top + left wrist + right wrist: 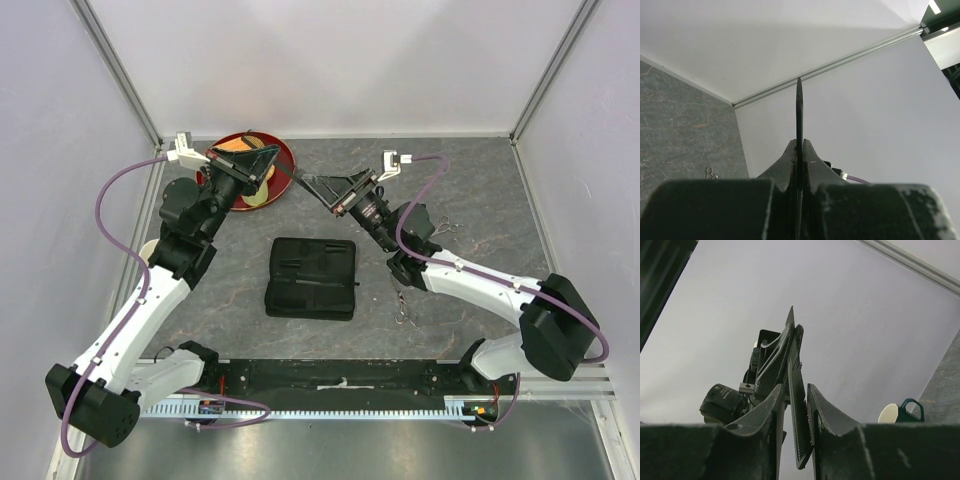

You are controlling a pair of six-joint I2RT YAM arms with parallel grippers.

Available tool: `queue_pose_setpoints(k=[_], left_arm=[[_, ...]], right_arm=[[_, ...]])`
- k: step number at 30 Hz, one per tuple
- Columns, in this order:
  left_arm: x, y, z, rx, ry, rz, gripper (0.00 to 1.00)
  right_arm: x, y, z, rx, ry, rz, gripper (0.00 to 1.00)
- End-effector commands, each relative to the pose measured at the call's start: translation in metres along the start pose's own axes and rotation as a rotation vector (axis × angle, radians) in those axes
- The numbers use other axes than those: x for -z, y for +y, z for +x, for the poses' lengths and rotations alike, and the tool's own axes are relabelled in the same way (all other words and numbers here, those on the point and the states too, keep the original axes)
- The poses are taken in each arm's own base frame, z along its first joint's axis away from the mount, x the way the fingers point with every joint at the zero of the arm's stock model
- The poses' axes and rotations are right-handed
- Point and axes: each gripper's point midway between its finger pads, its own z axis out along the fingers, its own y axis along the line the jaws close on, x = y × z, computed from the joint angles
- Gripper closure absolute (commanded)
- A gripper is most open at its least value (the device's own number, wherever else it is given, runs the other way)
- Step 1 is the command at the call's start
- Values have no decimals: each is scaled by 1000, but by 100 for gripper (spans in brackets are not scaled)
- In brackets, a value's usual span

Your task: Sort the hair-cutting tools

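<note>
A slim black comb (296,180) hangs in the air between my two raised grippers, above the far side of the table. My left gripper (268,166) is shut on one end of it; in the left wrist view the comb (799,110) stands edge-on out of the closed jaws (800,145). My right gripper (796,385) has the comb's other end (799,405) between its fingers, leaning on the right finger with a slit of light on the left side. Two silver scissors lie on the table, one (447,227) beside the right arm and one (404,308) nearer the front.
A black rectangular zip case (312,278) lies flat in the middle of the table. A red plate (288,160) sits at the back left under the left gripper. White walls close in the back and both sides.
</note>
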Motion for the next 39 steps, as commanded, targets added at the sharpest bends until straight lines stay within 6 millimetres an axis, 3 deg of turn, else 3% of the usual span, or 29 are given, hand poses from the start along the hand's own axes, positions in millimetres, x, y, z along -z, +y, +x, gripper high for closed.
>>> queue_pose_setpoints(k=[1,5,8,9,13,17,20,21,22,23,24,25,26,27,28,29,31,32,35,37,39], left_arm=[[0,-7,-1,-28,-6,29,98],[-3,-7,1,-31,7,30,98],[-2,-5,3,-33,15,28,98],[-2,-5,3,-33,15,28,98],[0,-2,4,-32,18,23,98],[3,-2,5,-41,21,22,97],[8,6,5,-64,18,-3,52],[9,8,5,-82,17,-10,29],[12,11,5,-97,19,-18,20],[16,19,8,-142,33,-38,14],[18,25,10,-172,47,-57,8],[20,29,11,-203,60,-72,5],[24,36,13,-264,81,-90,4],[29,52,17,-288,115,-151,3],[34,64,21,-312,144,-191,3],[40,75,24,-354,169,-220,3],[56,111,34,-372,230,-333,4],[62,124,37,-381,244,-368,4],[80,165,54,-368,308,-453,5],[86,188,64,-367,349,-498,6],[90,203,71,-378,387,-531,9]], right_arm=[[-6,23,3,-24,37,-88,68],[-6,24,7,-29,59,-95,62],[-5,21,5,-30,50,-81,66],[-5,21,5,-28,50,-75,69],[-5,17,4,-34,50,-68,98],[-3,9,3,-33,48,-51,100],[0,1,1,-25,55,-16,100],[2,2,-1,-19,55,-11,100],[3,-2,-1,-11,61,4,100],[7,-16,-2,3,75,53,100],[11,-16,-4,14,79,65,100],[15,-22,-5,31,89,88,100],[23,-43,-6,44,109,167,100],[29,-46,-9,76,119,190,100],[35,-55,-10,97,139,223,100],[47,-79,-13,116,170,319,100],[64,-94,-12,192,238,383,100],[81,-116,-10,210,290,484,100],[121,-151,4,311,444,619,100],[146,-169,14,327,507,665,100],[158,-173,20,320,527,676,100]])
